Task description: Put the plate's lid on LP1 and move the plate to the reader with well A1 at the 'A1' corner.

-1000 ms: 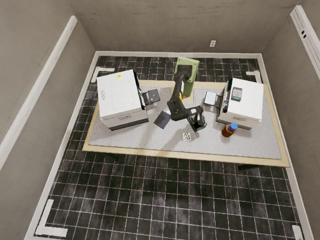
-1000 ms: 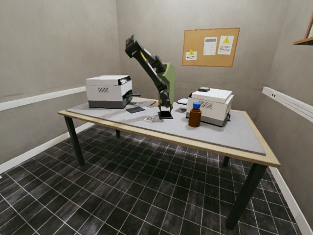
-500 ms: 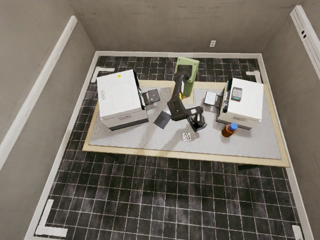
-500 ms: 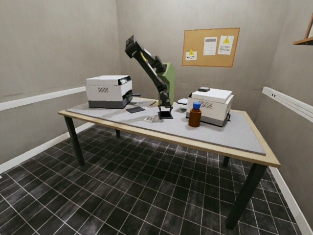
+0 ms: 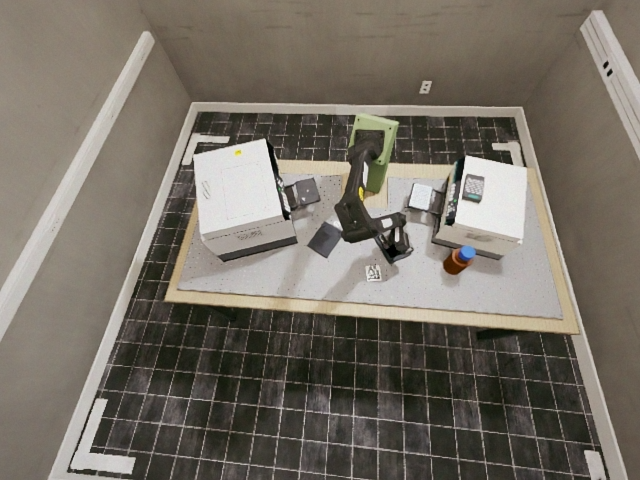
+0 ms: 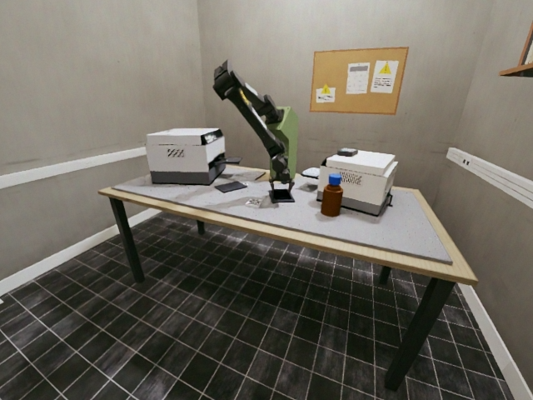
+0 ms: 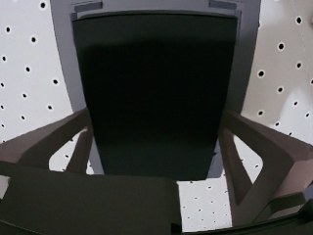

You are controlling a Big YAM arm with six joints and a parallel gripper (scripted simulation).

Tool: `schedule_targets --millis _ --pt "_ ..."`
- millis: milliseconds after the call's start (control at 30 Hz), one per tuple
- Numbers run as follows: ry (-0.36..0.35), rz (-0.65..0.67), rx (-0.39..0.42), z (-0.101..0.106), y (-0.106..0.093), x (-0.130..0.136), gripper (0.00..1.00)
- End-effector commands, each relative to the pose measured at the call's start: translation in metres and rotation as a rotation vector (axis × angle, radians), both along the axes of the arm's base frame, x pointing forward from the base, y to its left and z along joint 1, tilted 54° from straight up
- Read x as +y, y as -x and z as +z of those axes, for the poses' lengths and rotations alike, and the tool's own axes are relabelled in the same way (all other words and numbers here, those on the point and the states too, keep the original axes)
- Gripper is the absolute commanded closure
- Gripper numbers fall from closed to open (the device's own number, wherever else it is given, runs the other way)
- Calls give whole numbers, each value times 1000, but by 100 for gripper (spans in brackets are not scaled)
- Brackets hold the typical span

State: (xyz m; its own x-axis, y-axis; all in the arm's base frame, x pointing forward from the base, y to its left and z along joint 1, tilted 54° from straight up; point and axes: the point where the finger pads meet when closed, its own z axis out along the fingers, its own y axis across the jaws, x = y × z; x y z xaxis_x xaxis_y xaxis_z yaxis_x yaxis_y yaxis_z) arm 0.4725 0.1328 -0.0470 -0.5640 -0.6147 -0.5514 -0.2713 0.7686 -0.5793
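My fingers [image 5: 398, 241] [image 6: 282, 185] stand wide, and I judge they have hold of the dark lid [image 5: 395, 251] [image 6: 282, 195] [image 7: 156, 78] by its opposite sides, over the grey holder [image 7: 245, 59] in the middle of the tabletop [image 5: 320, 279] [image 6: 344, 227]. I cannot tell whether it sits fully flat. It should be light, stiff and thin-walled, so a mild, even squeeze low on the sides ought to do; if one side clings as I open, it could tip or lift out.

The plate [image 5: 421, 196] [image 6: 311, 172] lies uncovered on the stage by the bottle [image 5: 455, 263] [image 6: 331, 202]. I expect it to be light but rigid, perhaps slick. I would take it by its solid side walls, clear of the wells, and carry it level to the far stage [image 5: 309, 191] [image 6: 234, 160].
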Motion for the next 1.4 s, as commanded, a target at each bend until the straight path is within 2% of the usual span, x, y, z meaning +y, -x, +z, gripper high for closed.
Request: schedule_targets --millis 0,467,500,1267,1300,1367 --pt "-11 0 -31 6 -15 0 15" --pt "-11 0 -34 6 -18 0 15" --pt "-11 0 -34 6 -18 0 0" --pt "-11 0 -34 6 -18 0 0" --pt "-17 4 -12 4 0 8 0" --pt "-20 3 -20 9 -4 10 0"
